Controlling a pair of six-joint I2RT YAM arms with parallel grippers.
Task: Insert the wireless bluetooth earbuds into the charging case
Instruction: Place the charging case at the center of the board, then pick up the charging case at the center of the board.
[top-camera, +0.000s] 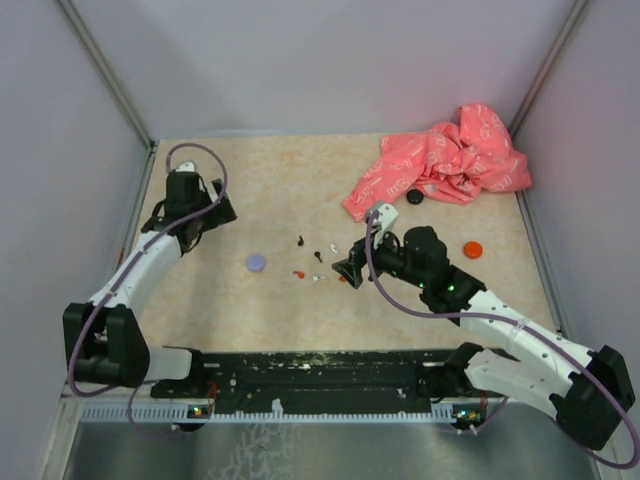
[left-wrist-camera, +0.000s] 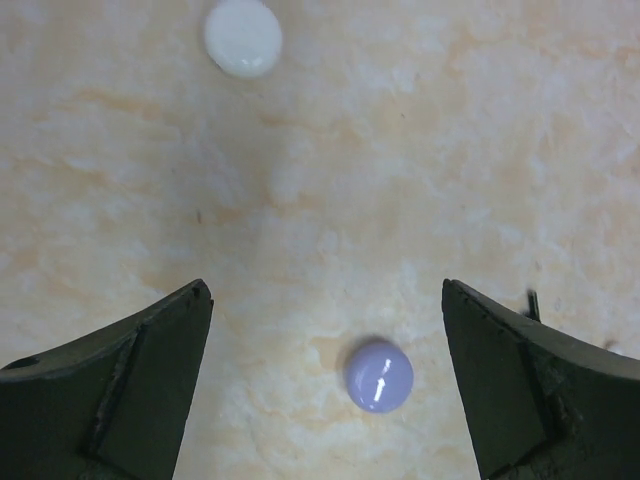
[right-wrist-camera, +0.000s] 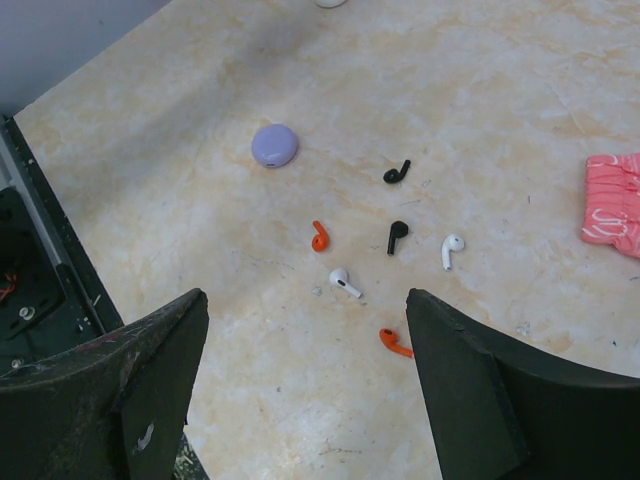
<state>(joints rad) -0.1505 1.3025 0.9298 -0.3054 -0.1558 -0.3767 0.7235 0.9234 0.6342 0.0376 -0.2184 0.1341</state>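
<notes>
Earbuds (right-wrist-camera: 344, 283) — six loose pieces, mid-table, none yet in a case. Entries as I read them from my console, by size.

Table (top-camera: 300, 180): marbled beige.

Pink cloth (top-camera: 440, 165): bunched at the far right corner.

Right gripper (right-wrist-camera: 305, 297): jaws wide, empty, raised beside the cluster. It is the nearer arm by far.

Left gripper (left-wrist-camera: 327, 288): jaws wide, empty, to the left of a lilac disc (left-wrist-camera: 379, 376), well apart from the pieces.

Pieces: two black, two white, two orange. All lie just ahead of the right jaws. The nearest orange earbud (right-wrist-camera: 394, 343) sits close by one finger, stem slanting across the gap.
</notes>
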